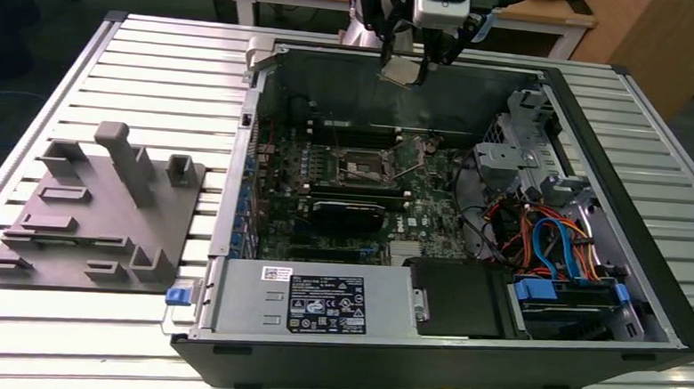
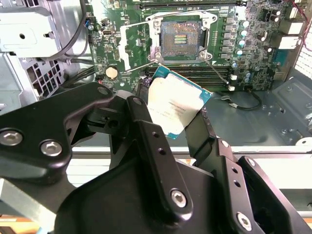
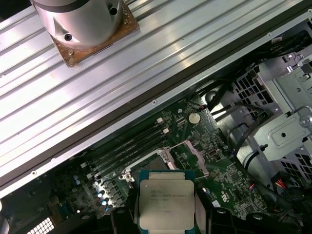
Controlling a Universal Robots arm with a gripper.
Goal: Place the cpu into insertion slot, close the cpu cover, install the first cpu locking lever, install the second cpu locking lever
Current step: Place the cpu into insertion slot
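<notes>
1. The gripper (image 2: pixel 173 127) pinches the cpu (image 2: pixel 176 108) by two opposite edges, with one black finger (image 2: pixel 146 127) pressed on each side. In the first wrist view the cpu (image 3: pixel 165 204) shows its dull silvery top between those fingers.
2. The cpu hangs in the air, tilted and clear of the insertion slot (image 2: pixel 181 38), touching nothing on the board. In the exterior view the gripper (image 1: pixel 407 68) holds it well apart from the insertion slot (image 1: pixel 366 167), up over the far wall of the computer case (image 1: pixel 587 154).
3. The insertion slot stands uncovered. Its dark centre with rows of contacts is bare, and a silver frame runs round it.
4. Green motherboard (image 2: pixel 131 44) surrounds the insertion slot. Long black memory slots (image 2: pixel 195 71) run just beside it, between it and the held cpu in the second wrist view.
5. A grey fixture plate (image 1: pixel 96 226) lies on the slatted table (image 1: pixel 152 59), well apart from the insertion slot, toward the exterior view's left and outside the case.
</notes>
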